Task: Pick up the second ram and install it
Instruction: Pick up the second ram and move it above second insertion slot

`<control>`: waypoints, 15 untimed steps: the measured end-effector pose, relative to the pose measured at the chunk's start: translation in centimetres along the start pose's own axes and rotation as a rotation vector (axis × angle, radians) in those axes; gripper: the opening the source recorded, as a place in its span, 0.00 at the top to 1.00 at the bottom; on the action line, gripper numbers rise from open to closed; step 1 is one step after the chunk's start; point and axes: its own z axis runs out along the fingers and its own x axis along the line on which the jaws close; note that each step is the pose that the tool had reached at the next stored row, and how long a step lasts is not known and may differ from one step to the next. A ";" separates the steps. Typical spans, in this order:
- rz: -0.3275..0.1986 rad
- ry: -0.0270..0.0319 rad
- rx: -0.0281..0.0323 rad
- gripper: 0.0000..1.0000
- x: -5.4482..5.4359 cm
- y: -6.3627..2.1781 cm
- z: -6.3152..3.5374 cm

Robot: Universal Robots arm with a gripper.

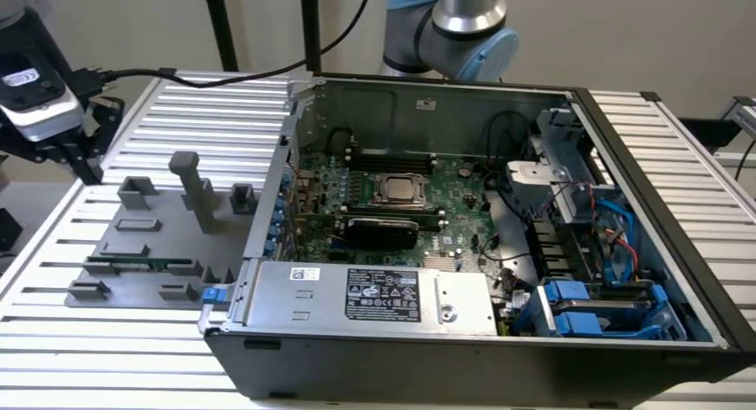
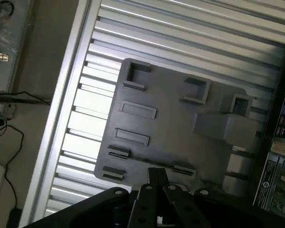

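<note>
The second ram [image 1: 137, 263] is a thin green stick standing on edge in the slotted blocks at the near side of the grey holder plate [image 1: 142, 242]. In the wrist view it shows as a narrow dark line [image 2: 149, 161] between two slotted blocks. My gripper [image 1: 85, 162] hangs at the exterior view's far left, high above the holder plate, roughly over the stick. Seen from the wrist, the gripper [image 2: 156, 172] has its fingers pressed together with nothing between them, and the tips point toward the stick's middle from above.
An open computer case [image 1: 473, 375] takes up the table's middle and the exterior view's right, with the silver processor socket [image 1: 399, 190], a black-topped card [image 1: 378, 226] and the power supply [image 1: 366, 295] inside. A tall grey post [image 1: 189, 184] and lower blocks rise from the holder plate.
</note>
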 end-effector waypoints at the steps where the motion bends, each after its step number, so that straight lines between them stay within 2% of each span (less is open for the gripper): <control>1: -0.018 0.0009 -0.0004 0.89 0.0 0.00 0.05; 15: -0.273 0.0133 -0.0052 0.89 0.0 -0.04 0.89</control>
